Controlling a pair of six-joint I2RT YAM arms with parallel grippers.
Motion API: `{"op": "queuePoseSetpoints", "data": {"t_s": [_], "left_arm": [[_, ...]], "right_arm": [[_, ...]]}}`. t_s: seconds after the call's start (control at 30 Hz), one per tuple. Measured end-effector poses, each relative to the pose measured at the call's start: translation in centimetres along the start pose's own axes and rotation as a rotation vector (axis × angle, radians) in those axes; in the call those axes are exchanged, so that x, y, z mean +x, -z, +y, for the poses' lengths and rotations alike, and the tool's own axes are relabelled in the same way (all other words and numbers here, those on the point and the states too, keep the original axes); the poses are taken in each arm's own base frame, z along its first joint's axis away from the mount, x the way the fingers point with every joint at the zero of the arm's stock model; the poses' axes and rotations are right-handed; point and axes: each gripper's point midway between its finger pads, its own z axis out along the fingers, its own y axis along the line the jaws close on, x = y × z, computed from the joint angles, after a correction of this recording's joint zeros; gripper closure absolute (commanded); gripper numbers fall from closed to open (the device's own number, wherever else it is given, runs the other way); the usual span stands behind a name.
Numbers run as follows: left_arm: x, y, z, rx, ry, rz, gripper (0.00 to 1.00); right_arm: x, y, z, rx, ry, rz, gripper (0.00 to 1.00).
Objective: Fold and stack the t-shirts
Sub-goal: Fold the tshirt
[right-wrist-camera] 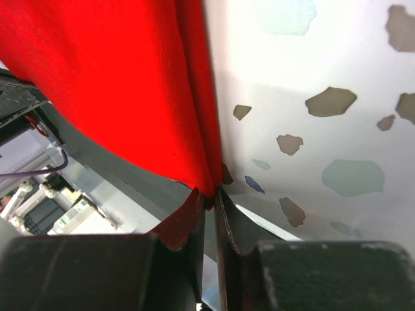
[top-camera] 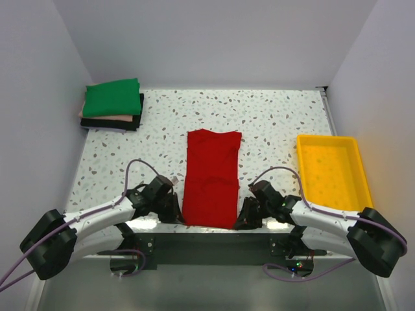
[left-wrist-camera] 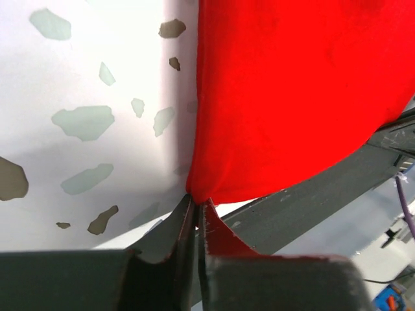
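Note:
The red t-shirt (top-camera: pixel 211 178) lies folded lengthwise into a long strip in the middle of the table, its near end at the table's front edge. My left gripper (top-camera: pixel 177 210) is shut on the shirt's near left corner (left-wrist-camera: pixel 202 191). My right gripper (top-camera: pixel 245 219) is shut on the near right corner (right-wrist-camera: pixel 209 184). A stack of folded shirts stands at the far left: green (top-camera: pixel 112 97) on top, pale pink (top-camera: pixel 107 120) below it, black (top-camera: pixel 137 114) showing at the edge.
A yellow plastic tray (top-camera: pixel 332 172) stands at the right side of the table. White walls enclose the table at left, back and right. The arms' dark mounting rail (top-camera: pixel 207 243) runs below the front edge.

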Motion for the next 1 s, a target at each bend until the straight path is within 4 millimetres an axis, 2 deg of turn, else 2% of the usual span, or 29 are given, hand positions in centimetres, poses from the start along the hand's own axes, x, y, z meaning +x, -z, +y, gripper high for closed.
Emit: {"op": "queuePoseSetpoints", "data": {"t_s": [0.07,0.13,0.3,0.63,0.73,1.0], "left_arm": [[-0.2,0.0,0.0,-0.005,-0.003,-0.008,1.00],[-0.3,0.1,0.0,-0.007,-0.006,-0.014,1.00],[-0.7,0.6,-0.7,0.013,-0.019,-0.029,1.00],[-1.8,3.0,-3.2,0.088,-0.080,-0.093,1.00],[-2.8,4.2,-4.6,0.096,-0.103,-0.119,1.00],[-6.3,8.4,-10.4,0.194,-0.164,-0.234,1.00]], "right_arm": [[-0.1,0.1,-0.1,0.006,0.007,-0.009,0.94],[-0.4,0.2,-0.2,0.021,0.016,-0.026,1.00],[-1.0,0.9,-0.2,0.049,0.057,-0.066,1.00],[-1.4,3.4,1.4,0.021,0.179,-0.110,1.00],[-2.2,4.8,2.8,0.022,0.219,-0.146,1.00],[-4.3,8.2,7.4,-0.018,0.291,-0.255,1.00]]}}
